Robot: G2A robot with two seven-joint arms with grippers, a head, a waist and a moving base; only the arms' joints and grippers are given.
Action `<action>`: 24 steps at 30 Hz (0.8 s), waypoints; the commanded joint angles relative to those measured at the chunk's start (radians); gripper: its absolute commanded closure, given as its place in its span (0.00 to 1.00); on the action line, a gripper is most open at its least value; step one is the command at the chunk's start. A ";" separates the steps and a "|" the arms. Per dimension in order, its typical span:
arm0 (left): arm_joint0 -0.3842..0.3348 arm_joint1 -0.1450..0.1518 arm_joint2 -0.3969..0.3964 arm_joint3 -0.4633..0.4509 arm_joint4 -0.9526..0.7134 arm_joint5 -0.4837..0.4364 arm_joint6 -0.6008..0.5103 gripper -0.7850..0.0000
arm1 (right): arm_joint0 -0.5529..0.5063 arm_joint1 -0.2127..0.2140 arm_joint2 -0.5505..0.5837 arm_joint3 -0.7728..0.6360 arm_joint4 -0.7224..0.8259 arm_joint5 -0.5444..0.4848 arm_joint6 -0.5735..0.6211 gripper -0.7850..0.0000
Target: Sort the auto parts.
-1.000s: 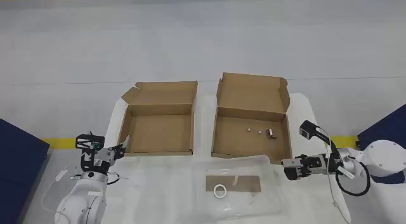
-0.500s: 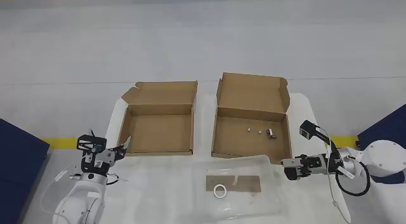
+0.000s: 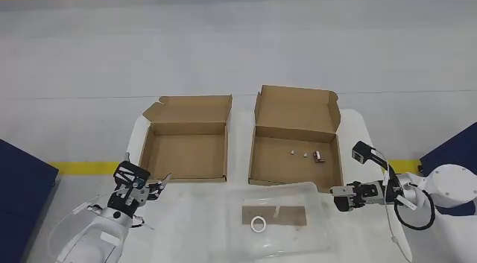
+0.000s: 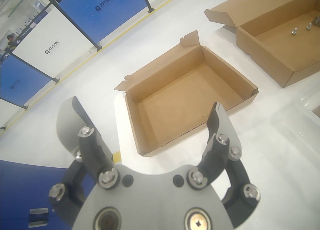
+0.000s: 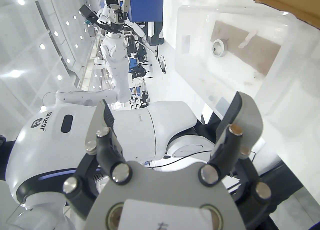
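Note:
Two open cardboard boxes stand side by side. The left box (image 3: 186, 155) (image 4: 190, 90) holds nothing. On the floor of the right box (image 3: 283, 165) (image 4: 282, 48) lie a few small metal parts (image 3: 318, 156) (image 4: 293, 32). In front of them a clear plastic tray (image 3: 287, 244) (image 5: 287, 78) has a cardboard liner with a white ring (image 3: 258, 223) (image 5: 219, 47) on it. My left gripper (image 3: 158, 185) (image 4: 145, 108) hangs open by the left box's near corner, holding nothing. My right gripper (image 3: 337, 198) (image 5: 172, 104) is open and unloaded beside the tray's right end.
A small pale strip (image 5: 246, 39) lies on the tray's liner near the ring. The white table (image 3: 194, 211) has bare room between the left box and the tray. Blue panels (image 3: 19, 188) stand beyond both table ends.
My left gripper has swung right and toward the table's middle, turning as it went. The right arm, boxes, tray and ring have not moved.

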 commanded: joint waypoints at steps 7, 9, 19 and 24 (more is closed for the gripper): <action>-0.035 0.007 0.074 -0.163 0.067 -0.185 -0.308 0.00 | 0.000 0.000 0.000 0.000 0.000 0.000 0.000 0.00; -0.053 0.009 0.102 -0.202 0.056 -0.257 -0.399 0.00 | 0.000 0.000 0.000 0.000 0.000 0.000 0.000 0.00; -0.067 0.010 0.125 -0.216 0.048 -0.305 -0.471 0.00 | 0.000 0.000 0.000 0.000 0.000 0.000 0.000 0.00; -0.082 0.013 0.182 -0.275 0.095 -0.368 -0.524 0.00 | 0.000 0.000 0.000 0.000 0.000 0.000 0.000 0.00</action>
